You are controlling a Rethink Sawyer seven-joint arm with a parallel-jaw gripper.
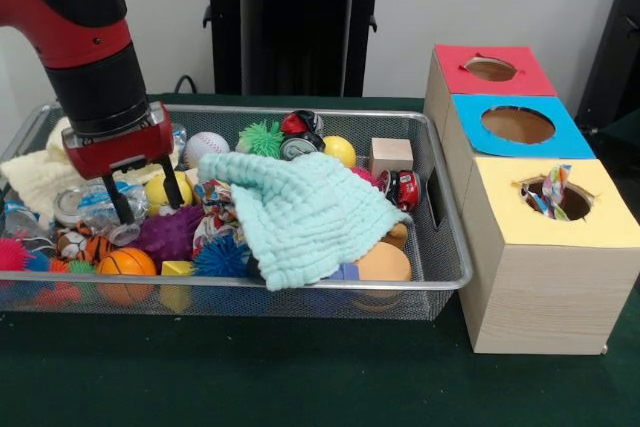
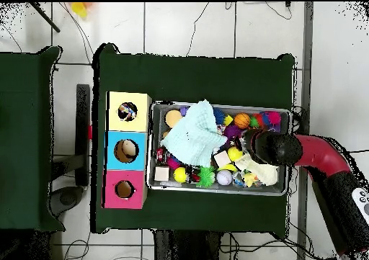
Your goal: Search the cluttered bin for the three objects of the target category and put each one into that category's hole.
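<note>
Bin point(image 1: 440, 282) of wire mesh occupies the left and centre of the front view, resting on the green desk point(image 1: 300, 377). A mint cloth point(image 1: 305, 217) lies crumpled over the middle of its contents. Left of the cloth are a purple spiky ball point(image 1: 172, 234), a blue spiky ball point(image 1: 218, 258), a basketball point(image 1: 127, 263) at the lower left, a yellow ball point(image 1: 157, 190) and a cream cloth point(image 1: 35, 179) at the far left. Toward the upper rim sit a baseball point(image 1: 206, 147), a green spiky ball point(image 1: 262, 138), a second yellow ball point(image 1: 341, 150) and a wooden cube point(image 1: 391, 156). A red toy car point(image 1: 405, 189) lies at the right edge of the mint cloth, and a round tan block shows below the cloth's lower right corner.

The gripper point(image 1: 145, 203) hangs low in the left part of the bin, its two black fingers spread apart with nothing between them, tips near the yellow ball and the purple spiky ball.

At the right of the frame, three boxes stand in a row just beside the bin. The red box point(image 1: 460, 75) at the upper right and the blue box point(image 1: 470, 122) in the middle each have a round hole with nothing visible inside. The yellow box point(image 1: 500, 212) at the lower right has a multicoloured item point(image 1: 553, 190) sticking up out of its hole.
</note>
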